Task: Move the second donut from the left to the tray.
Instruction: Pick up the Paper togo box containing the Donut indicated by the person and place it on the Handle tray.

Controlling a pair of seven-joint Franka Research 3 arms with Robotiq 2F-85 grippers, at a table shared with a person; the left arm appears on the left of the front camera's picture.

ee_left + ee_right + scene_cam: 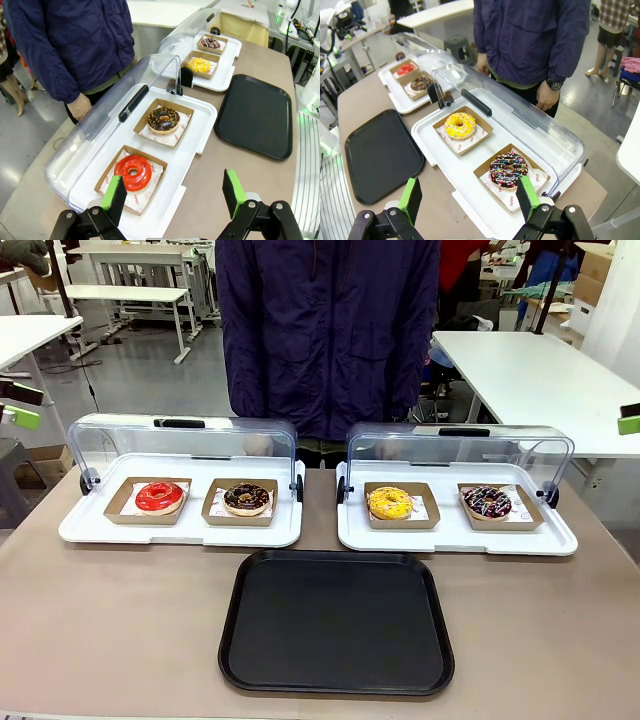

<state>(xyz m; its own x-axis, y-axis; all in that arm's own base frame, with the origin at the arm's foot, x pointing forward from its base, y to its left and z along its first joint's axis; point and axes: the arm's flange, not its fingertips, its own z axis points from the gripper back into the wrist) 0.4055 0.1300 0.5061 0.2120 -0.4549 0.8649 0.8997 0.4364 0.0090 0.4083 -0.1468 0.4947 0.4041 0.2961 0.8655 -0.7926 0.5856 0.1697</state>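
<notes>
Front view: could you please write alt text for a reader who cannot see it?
A black tray lies on a table before two white trays with raised clear lids. The left holds a red donut and a chocolate donut, the right a yellow donut and a sprinkled donut. A person stands behind.

four ring donuts on one table [120,630]: one red-glazed donut [160,497], one chocolate donut [246,498] with tan bits, one yellow donut [390,503], one sprinkled dark donut [487,502]. four brown cardboard dishes [118,512], one per donut. two white trays [180,532] [450,538], two clear lids [130,445] [520,448], one per tray. one black tray [336,625]. one person [330,330] at the far side.
</notes>
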